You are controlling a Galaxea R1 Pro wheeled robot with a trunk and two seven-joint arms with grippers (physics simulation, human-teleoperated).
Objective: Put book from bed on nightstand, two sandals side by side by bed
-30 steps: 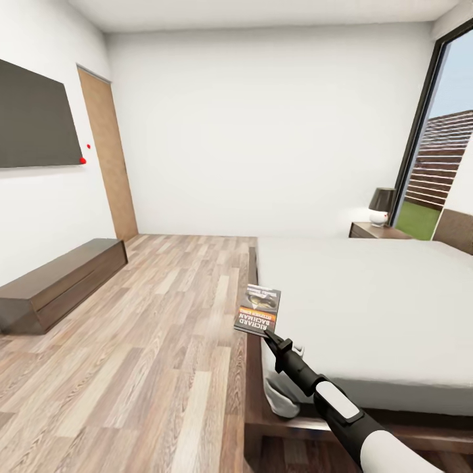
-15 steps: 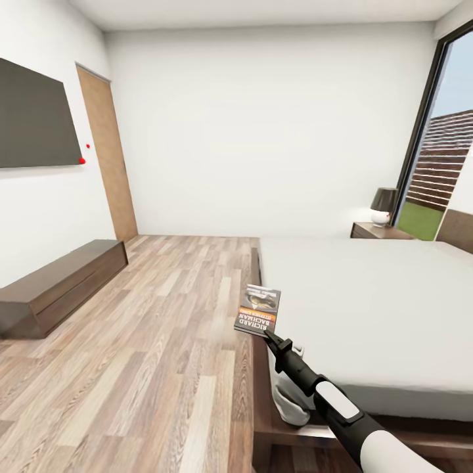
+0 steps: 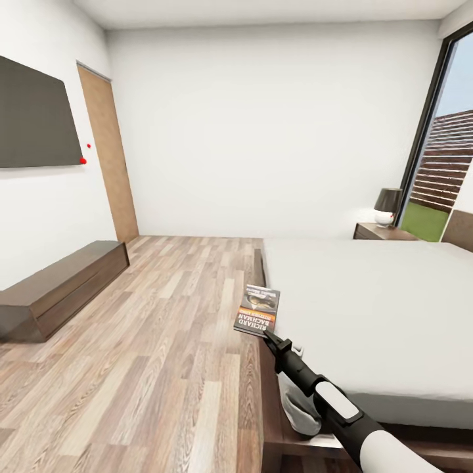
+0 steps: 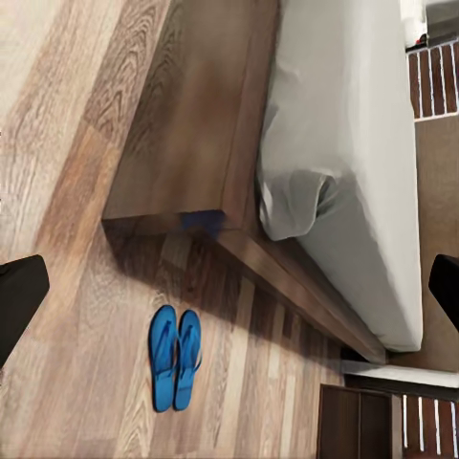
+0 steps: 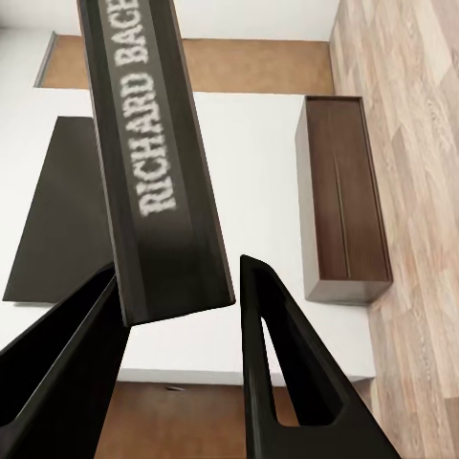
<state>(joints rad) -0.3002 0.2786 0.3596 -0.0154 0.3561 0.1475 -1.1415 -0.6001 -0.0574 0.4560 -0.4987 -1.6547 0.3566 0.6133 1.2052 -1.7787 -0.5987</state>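
Observation:
In the head view my right gripper is shut on the lower edge of the book and holds it flat in the air over the bed's near corner. In the right wrist view, the book's spine sits between the two black fingers. The bed fills the right side, and a nightstand with its lamp stands at the far side. In the left wrist view, the two blue sandals lie side by side on the floor near the bed frame. My left gripper is open with nothing between its fingers.
A low dark wooden cabinet runs along the left wall under a black wall screen, with a brown door beyond. Wood-plank floor stretches between cabinet and bed. A tall window is at the right. Another dark cabinet stands beside the bed.
The whole head picture has shifted: the bed, nightstand and window sit slightly further right, so the camera moved. The book and right arm keep their place in view.

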